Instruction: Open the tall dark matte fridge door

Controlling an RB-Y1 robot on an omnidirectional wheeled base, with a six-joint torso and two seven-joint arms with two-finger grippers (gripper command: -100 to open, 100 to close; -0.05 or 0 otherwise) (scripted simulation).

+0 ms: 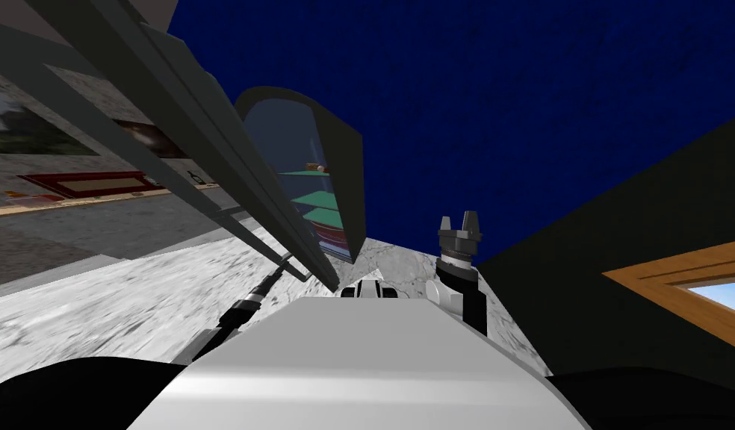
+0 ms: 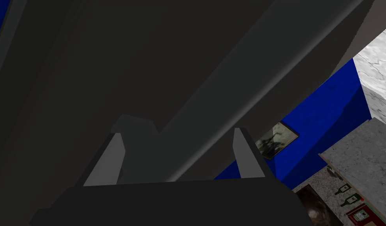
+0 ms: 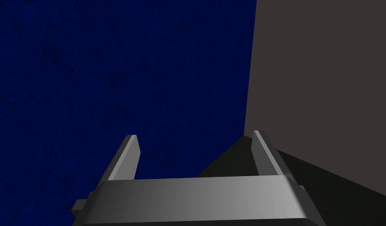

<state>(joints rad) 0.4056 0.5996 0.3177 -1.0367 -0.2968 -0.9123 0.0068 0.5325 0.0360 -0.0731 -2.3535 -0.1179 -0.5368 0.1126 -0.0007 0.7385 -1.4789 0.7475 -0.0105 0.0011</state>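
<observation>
Fridge door (image 1: 209,134), tall, dark and matte, stands open, well out from the fridge cabinet (image 1: 349,172). It slants across the left of the head view, and green shelves (image 1: 314,198) show in the lit inside. The left gripper (image 2: 178,133) is right up against the door's dark face. Its fingers (image 2: 110,161) are spread apart with a long grey bar (image 2: 243,78) on the door running between them, and they clamp nothing. The right gripper (image 1: 459,221) is held up to the right of the fridge, fingers (image 3: 127,155) open and empty, facing the deep blue wall (image 1: 508,89). The floor (image 1: 134,298) is white-grey marble. Off to the left a speckled bench (image 2: 365,153) carries green bottles (image 2: 347,195), a framed picture (image 2: 276,139) hangs on the blue wall, and a wood-framed window (image 1: 680,278) sits in the dark wall on the right
</observation>
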